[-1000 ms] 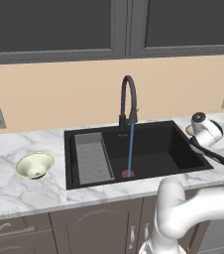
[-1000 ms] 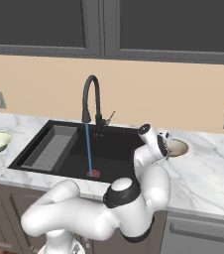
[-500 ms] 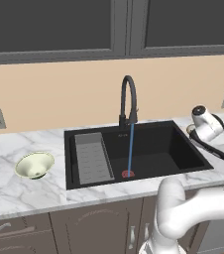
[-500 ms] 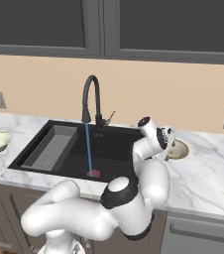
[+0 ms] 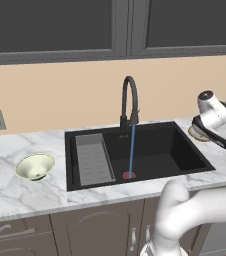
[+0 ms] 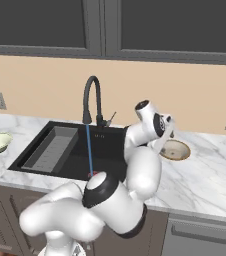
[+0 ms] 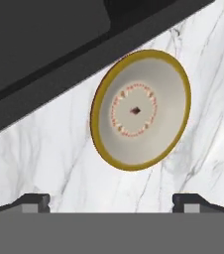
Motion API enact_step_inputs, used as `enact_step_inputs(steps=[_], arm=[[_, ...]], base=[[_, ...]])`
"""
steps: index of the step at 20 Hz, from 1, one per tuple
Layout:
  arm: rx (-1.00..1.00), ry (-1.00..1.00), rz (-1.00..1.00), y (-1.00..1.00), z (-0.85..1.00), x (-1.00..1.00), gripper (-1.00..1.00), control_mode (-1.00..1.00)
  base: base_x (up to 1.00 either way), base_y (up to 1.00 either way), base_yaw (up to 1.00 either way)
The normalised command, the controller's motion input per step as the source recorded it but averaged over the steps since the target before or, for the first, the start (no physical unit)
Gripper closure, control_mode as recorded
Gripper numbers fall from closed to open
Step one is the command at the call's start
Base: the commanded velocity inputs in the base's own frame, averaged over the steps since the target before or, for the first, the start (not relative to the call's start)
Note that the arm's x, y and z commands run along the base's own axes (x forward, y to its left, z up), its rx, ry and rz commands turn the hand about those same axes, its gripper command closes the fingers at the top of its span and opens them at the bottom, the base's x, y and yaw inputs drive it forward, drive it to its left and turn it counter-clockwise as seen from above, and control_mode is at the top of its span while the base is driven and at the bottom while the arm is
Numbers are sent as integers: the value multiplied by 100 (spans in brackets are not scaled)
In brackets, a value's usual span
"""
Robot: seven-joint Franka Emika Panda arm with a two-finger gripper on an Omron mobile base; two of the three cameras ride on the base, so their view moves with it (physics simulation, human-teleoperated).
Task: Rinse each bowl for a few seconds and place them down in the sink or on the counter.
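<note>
The shallow beige bowl point(image 7: 140, 110) sits upright on the marble table point(image 7: 59, 154) just right of the sink point(image 5: 150, 150), free of the gripper point(image 7: 111, 201), whose jaws stand wide apart above it with only their dark tips visible. From the left base view the arm's hand hides most of this bowl. The cream-green bowl point(image 5: 34, 166) rests on the table left of the sink, cut off at the right base view's edge. Water runs from the faucet point(image 5: 129, 102) to the red drain point(image 5: 129, 175)
</note>
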Motion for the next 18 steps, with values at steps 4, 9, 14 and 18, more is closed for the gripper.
enact_step_inputs(steps=[4,9,14,18], arm=[[5,-3,14,28,71,-58,-100,-100],[1,-9,14,30,71,-59,-100,-100],[1,-6,18,39,66,-41,-100,-100],[4,-2,22,40,53,-29,-100,-100]], base=[[0,0,0],[0,0,0],[0,0,0],[0,0,0]])
